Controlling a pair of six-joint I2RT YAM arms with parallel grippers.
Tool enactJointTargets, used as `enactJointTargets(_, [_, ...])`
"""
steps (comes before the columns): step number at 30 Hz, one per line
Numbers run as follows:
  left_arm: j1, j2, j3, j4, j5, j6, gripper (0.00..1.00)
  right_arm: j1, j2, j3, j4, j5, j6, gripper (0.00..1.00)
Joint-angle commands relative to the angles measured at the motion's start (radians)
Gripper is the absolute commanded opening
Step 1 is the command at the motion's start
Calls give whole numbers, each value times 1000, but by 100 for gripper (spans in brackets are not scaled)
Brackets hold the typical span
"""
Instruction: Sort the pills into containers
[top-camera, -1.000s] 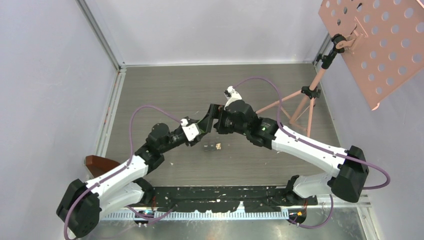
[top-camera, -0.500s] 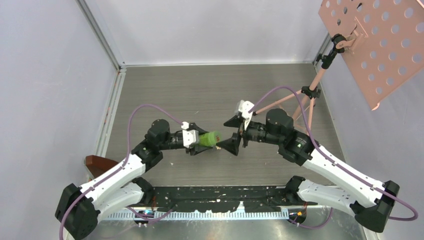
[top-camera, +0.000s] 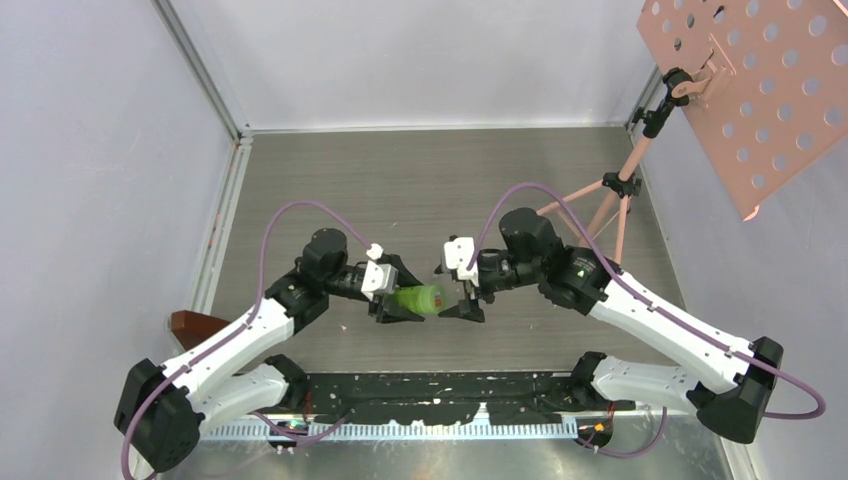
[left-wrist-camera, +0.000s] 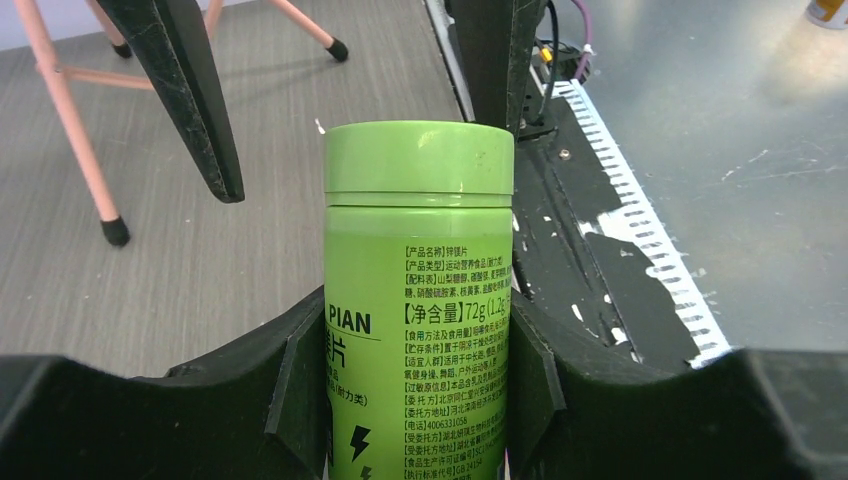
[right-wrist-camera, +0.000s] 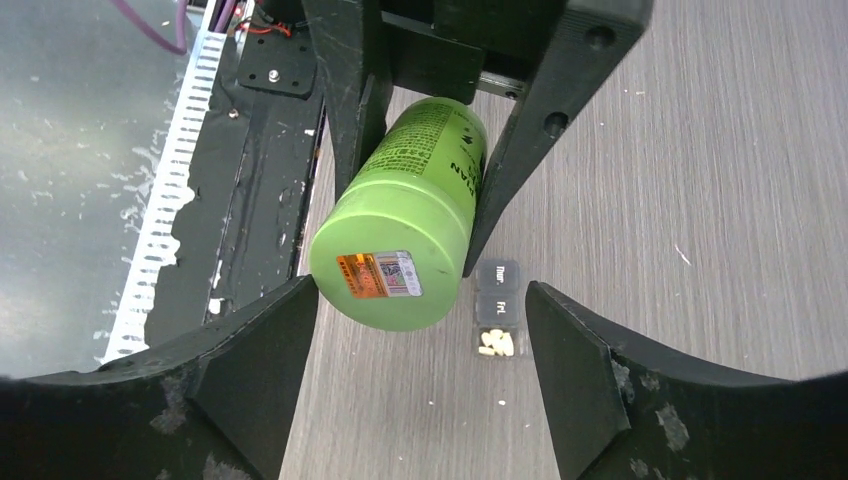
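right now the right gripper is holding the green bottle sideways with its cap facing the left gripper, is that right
Not quite: the arms are swapped. The left gripper holds the green bottle sideways, and its cap faces the open right gripper. The left wrist view shows the grip, and the right wrist view shows the cap between empty fingers.

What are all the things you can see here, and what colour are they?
Green bottle: one, bright green with an orange label on its lid, lying sideways in the left tool.
Pill case: one, dark grey, on the table under the bottle, pale pills in one compartment.
Tripod stand: one, pink, far right, carrying a perforated board.
Brown block: one, at the table's left edge.
Table: one, grey wood grain.
Left tool: black, shut on the bottle.
Right tool: black, open, facing the lid.
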Motion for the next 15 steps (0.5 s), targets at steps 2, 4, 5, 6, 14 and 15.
enactJointTargets(2, [4,10,52,-3,88,3,0,45,-6,17,15,35,-66,81])
enactJointTargets(4, [3,17,56,3,88,-1,0,68,-6,-4,58,77,-41,78])
enactJointTargets(5, [3,21,57,7,85,-3,0,79,-8,-17,91,87,-16,77])
enactJointTargets(6, [3,23,57,11,83,-6,0,86,-9,-24,107,108,-5,74])
enactJointTargets(14, [3,19,46,37,37,-19,0,102,-10,-43,177,228,141,23])
enactJointTargets(15, [4,18,43,38,22,-19,0,102,-6,-40,176,251,163,14])
